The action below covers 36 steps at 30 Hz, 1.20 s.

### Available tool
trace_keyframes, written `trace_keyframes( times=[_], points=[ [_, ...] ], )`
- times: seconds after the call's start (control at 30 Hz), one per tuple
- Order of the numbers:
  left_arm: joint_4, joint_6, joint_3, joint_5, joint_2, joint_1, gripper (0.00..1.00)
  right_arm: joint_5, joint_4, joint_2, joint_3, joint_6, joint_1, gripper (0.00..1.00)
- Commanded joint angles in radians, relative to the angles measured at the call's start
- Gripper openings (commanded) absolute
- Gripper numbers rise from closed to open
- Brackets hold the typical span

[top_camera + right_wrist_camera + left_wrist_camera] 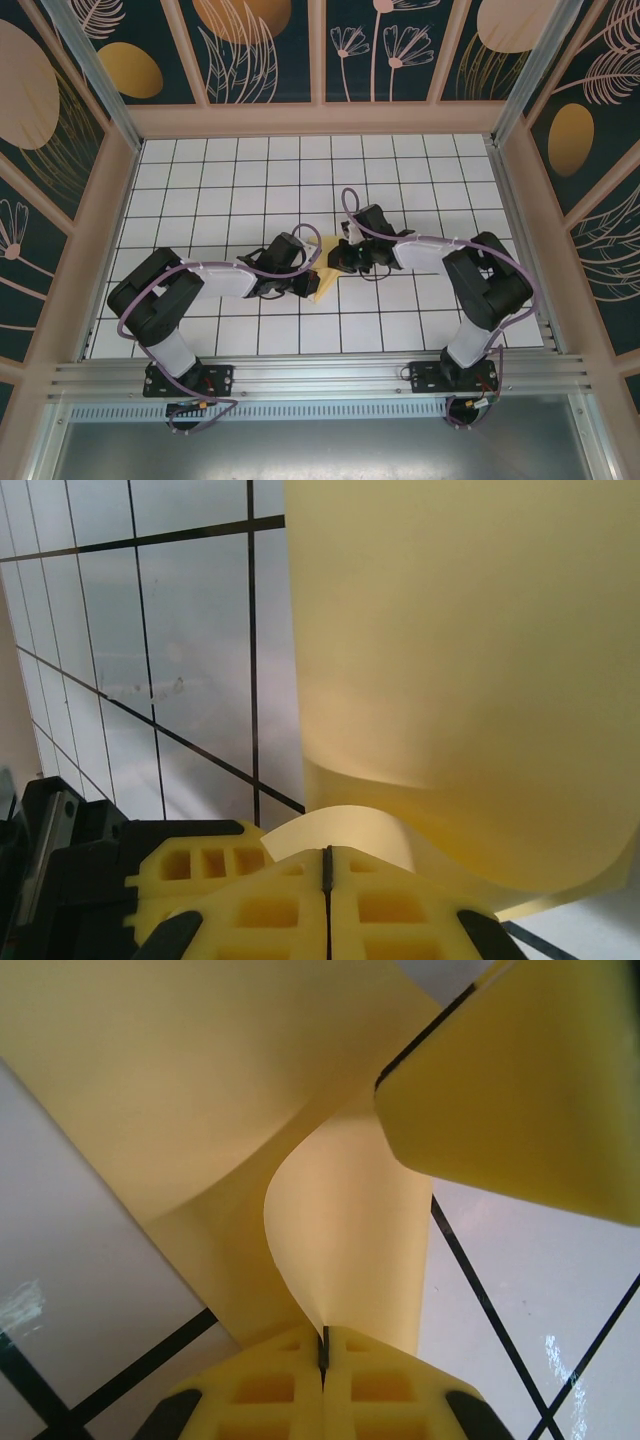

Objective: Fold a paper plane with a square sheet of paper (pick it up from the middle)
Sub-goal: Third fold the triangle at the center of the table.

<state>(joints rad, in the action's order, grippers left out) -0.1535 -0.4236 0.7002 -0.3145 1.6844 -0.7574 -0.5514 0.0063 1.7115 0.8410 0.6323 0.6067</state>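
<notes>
Paper point(326, 284) is curling limply mid-table point(250, 170) between the two arms, looking light, floppy and easily crumpled. Both the left gripper point(323, 1345) and the right gripper point(327, 855) are clamping closed on it. Pinching gently along the edges is probably safest.

White tabletop point(200, 180) with black grid lines

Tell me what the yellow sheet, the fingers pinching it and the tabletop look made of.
Sheet: thin paper by the look, matte pale yellow; it bends in soft curves and lets light through.
Fingers: probably moulded plastic or foam, matte yellow, with square recessed pockets.
Tabletop: hard, glossy white with black grid lines, showing reflections; material unclear.
</notes>
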Motion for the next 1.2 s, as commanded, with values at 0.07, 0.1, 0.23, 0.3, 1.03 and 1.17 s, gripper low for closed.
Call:
trace_keyframes(
  times=[0.07,0.1,0.23,0.3,1.03,1.17],
  points=[
    [-0.001,0.002,-0.01,-0.02,0.008,0.008,0.06,-0.013,0.033,0.05,-0.017,0.009,-0.006,0.08],
    [-0.001,0.001,-0.01,-0.02,0.008,0.007,0.06,-0.012,0.033,0.059,-0.017,0.007,-0.007,0.08],
    [0.002,0.002,-0.011,-0.021,0.01,0.007,0.06,-0.005,0.046,0.081,-0.027,0.006,-0.012,0.08],
    [0.002,0.003,-0.011,-0.021,0.01,0.007,0.06,0.007,0.043,0.091,-0.028,0.003,-0.013,0.08],
    [0.002,-0.133,0.024,0.046,-0.173,0.008,0.34,0.032,-0.006,0.112,-0.035,-0.035,-0.017,0.08],
    [-0.038,-0.163,0.023,0.015,-0.144,0.008,0.24,0.035,-0.008,0.111,-0.03,-0.036,-0.018,0.09]
  ],
)
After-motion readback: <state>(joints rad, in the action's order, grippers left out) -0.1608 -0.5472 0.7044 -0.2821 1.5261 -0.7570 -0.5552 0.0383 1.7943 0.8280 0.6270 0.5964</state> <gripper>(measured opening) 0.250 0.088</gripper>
